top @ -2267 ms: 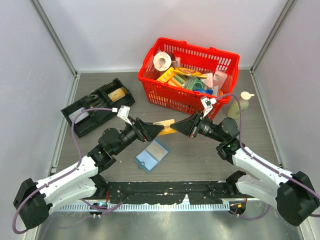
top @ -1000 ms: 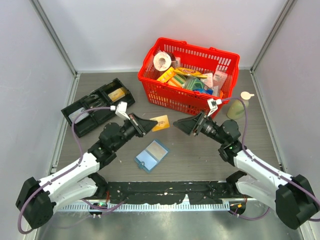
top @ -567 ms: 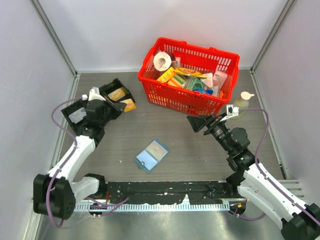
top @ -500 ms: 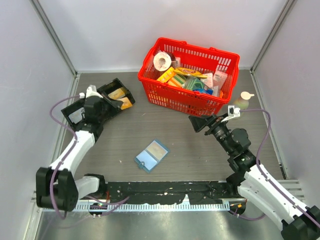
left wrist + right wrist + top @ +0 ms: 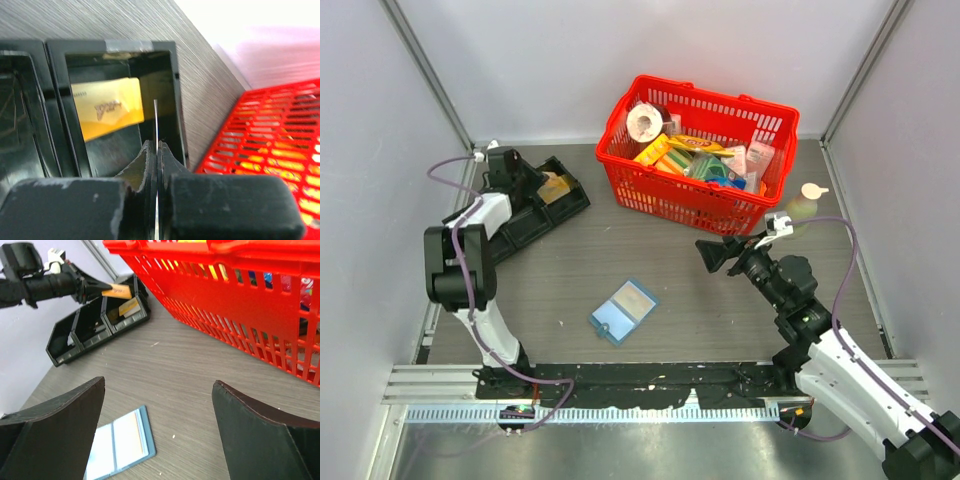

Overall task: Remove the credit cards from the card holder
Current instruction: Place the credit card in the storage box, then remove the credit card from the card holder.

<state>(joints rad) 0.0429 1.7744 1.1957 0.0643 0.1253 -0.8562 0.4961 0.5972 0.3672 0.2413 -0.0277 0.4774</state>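
My left claw [image 5: 156, 150] swings from the middle of the table [image 5: 620, 245] to the black tray [image 5: 515, 218] by its back-left corner, carrying the orange card [image 5: 118, 290]; my right claw [image 5: 158, 385] retreats rightward.

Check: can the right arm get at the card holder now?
Probably yes: the open right gripper hangs close to the card holder, which lies open on the table, nothing between them.

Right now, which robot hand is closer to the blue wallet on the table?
The right one. The right gripper hangs open a little past the wallet, on its right. The left gripper is far off over the black tray, pinching a card.
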